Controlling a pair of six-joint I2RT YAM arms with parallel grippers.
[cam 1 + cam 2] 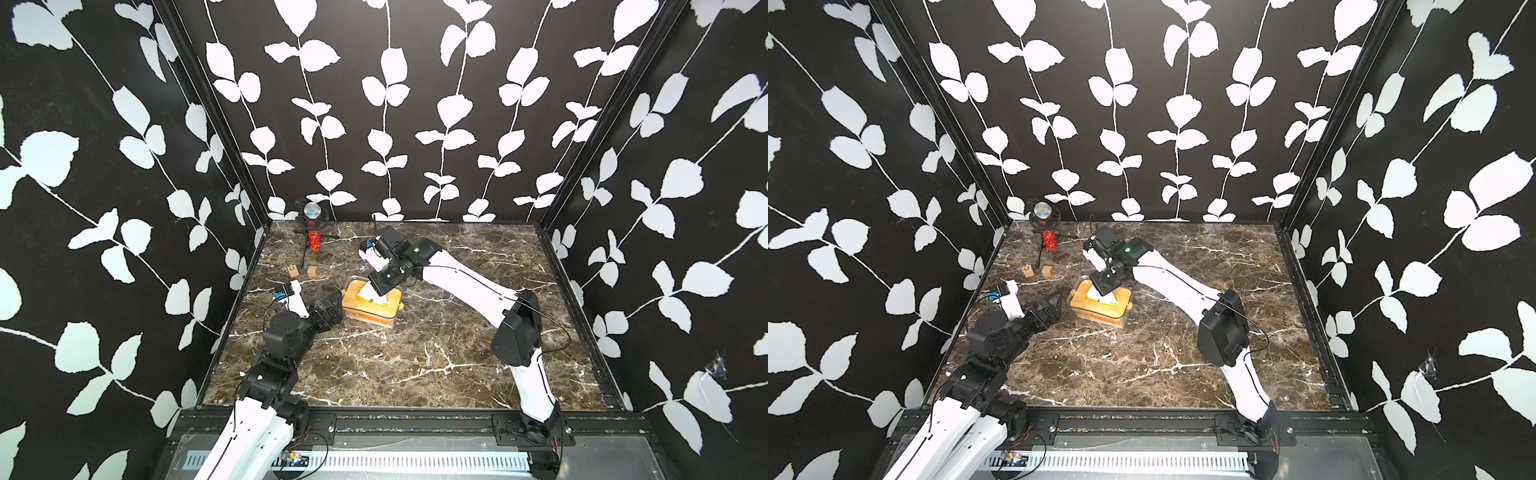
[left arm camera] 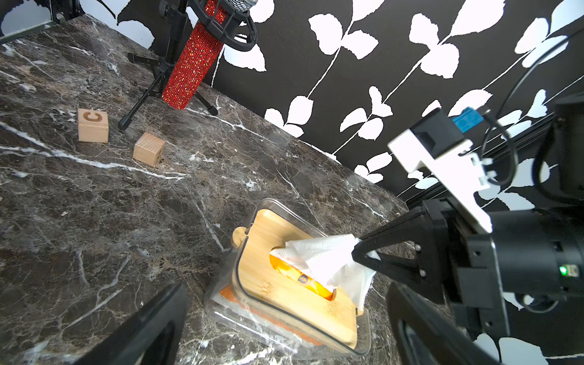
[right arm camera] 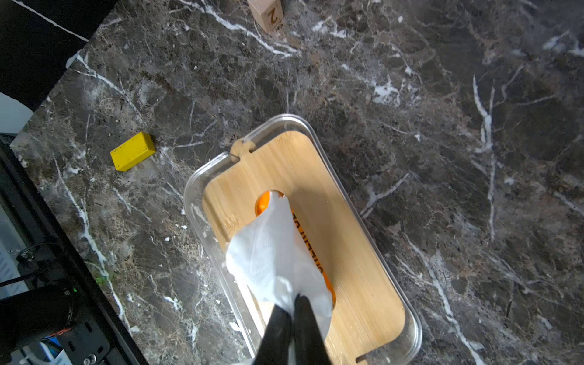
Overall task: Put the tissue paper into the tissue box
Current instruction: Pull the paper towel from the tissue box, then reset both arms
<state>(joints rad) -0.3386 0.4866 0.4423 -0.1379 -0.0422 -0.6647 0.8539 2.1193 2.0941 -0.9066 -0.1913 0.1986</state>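
1. Since the tissue paper (image 2: pixel 316 286) already lies inside the tissue box (image 3: pixel 191 192), its orange top showing through the oval slot (image 2: pixel 327 294), the main part of the task looks done.
2. Over the pack, the bamboo lid (image 3: pixel 363 252) sits within the box's clear rim and looks level. Whether it is fully seated all the way round I cannot tell.
3. A white sheet (image 3: pixel 271 252) rises out of the slot. The right gripper (image 3: pixel 295 298) is closed on the sheet's upper end, directly above the box, with the jaws pinched tight on the paper.
4. What is left, as I judge it, is small — the sheet needs letting go so that it stands loosely out of the slot, and the arm needs to lift clear of the box.
5. Through the box's transparent wall only the pack's orange and white show, in both top views and in the left wrist view. Nothing else appears to be inside.
6. Just beside the box, on the robot's left, the left gripper (image 1: pixel 332 309) is held well above the table with its jaws spread wide, and it holds nothing.
7. Farther out on the marble table (image 3: pixel 442 94), a yellow block (image 3: pixel 132 155) lies near the box but apart from it. Two wooden blocks (image 2: pixel 93 124) stand beyond the box toward the back wall, and a red microphone (image 2: pixel 189 63) on its tripod stands farther still — none of them touches the box.
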